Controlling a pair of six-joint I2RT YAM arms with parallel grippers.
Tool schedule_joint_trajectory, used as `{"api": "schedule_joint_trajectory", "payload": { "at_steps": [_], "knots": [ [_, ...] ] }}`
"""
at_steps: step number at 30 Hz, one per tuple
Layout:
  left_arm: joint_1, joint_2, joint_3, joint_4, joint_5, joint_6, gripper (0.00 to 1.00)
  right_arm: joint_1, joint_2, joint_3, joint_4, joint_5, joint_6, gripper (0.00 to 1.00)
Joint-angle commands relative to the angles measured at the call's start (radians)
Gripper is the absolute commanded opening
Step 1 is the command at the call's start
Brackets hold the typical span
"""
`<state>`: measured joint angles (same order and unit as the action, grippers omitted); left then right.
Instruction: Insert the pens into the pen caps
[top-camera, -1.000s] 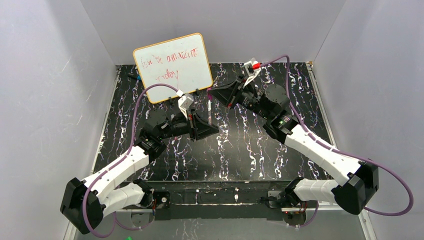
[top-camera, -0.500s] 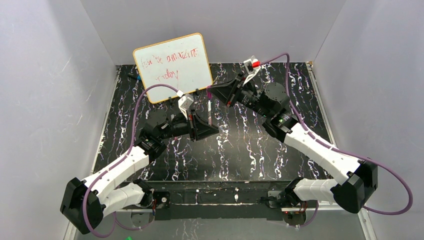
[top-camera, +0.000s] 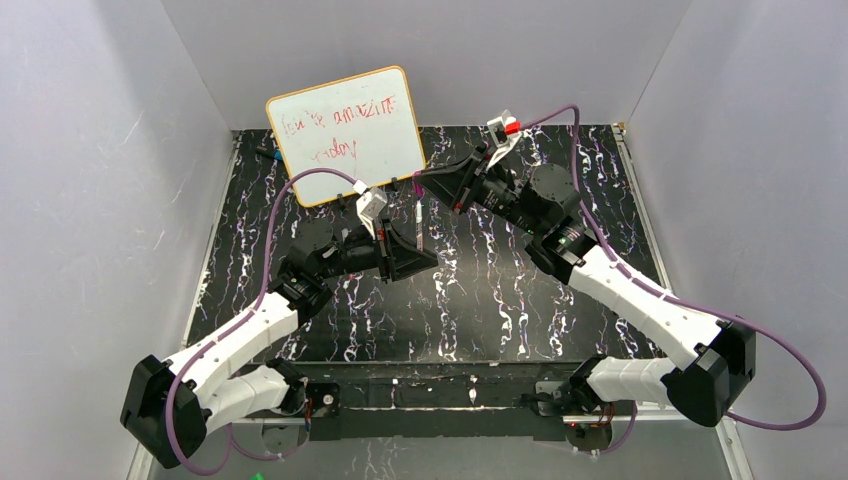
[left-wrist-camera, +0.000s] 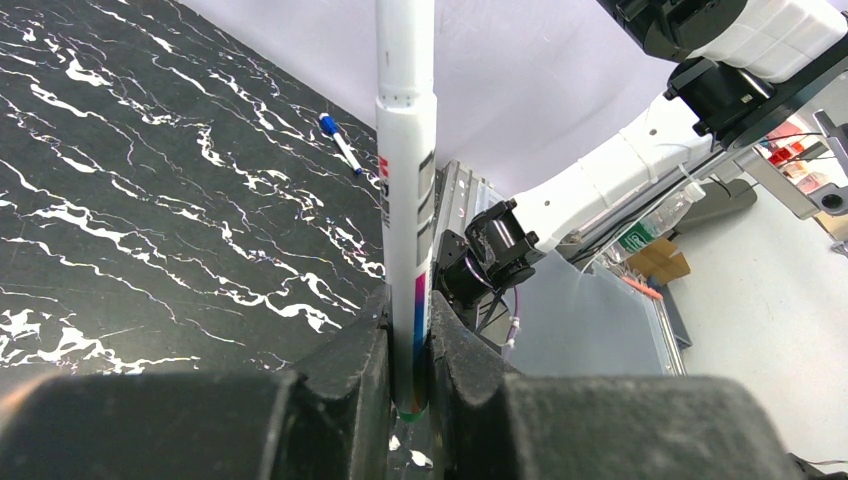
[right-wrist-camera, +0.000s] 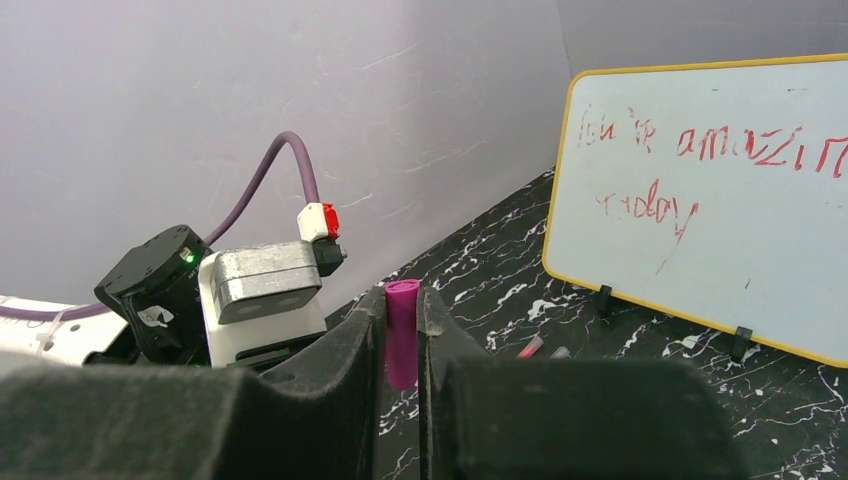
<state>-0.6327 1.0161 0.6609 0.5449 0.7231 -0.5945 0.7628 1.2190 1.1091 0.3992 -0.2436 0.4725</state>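
My left gripper (top-camera: 408, 262) is shut on the lower end of a white-bodied pen (top-camera: 418, 226). The pen points away toward the right gripper. In the left wrist view the pen (left-wrist-camera: 405, 200) stands upright between the fingers (left-wrist-camera: 345, 370), its coloured end at the bottom. My right gripper (top-camera: 424, 186) is shut on a magenta pen cap (top-camera: 416, 181) just beyond the pen's far tip. In the right wrist view the cap (right-wrist-camera: 402, 332) is clamped upright between the jaws. I cannot tell whether pen and cap touch. A small pink-red piece (right-wrist-camera: 530, 347) lies by the whiteboard's foot.
A yellow-framed whiteboard (top-camera: 347, 133) with red writing stands at the back left, close behind both grippers; it also shows in the right wrist view (right-wrist-camera: 700, 190). A dark blue-tipped marker (left-wrist-camera: 340, 146) lies on the black marbled table (top-camera: 480, 300). Grey walls enclose the table.
The right gripper with the cap has shifted slightly left and back, nearer the line of the pen's tip. The left gripper and pen have held still.
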Motion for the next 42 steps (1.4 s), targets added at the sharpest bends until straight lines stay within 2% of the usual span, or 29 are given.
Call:
{"api": "schedule_joint_trajectory", "payload": {
  "at_steps": [1,42],
  "knots": [
    [-0.004,-0.011,-0.005,0.027,0.027,0.004,0.00,0.003,-0.024,0.052,0.043,-0.008,-0.008,0.13],
    [-0.005,-0.027,0.007,-0.013,0.022,0.037,0.00,0.003,-0.052,0.038,0.017,-0.033,0.008,0.13]
  ]
}}
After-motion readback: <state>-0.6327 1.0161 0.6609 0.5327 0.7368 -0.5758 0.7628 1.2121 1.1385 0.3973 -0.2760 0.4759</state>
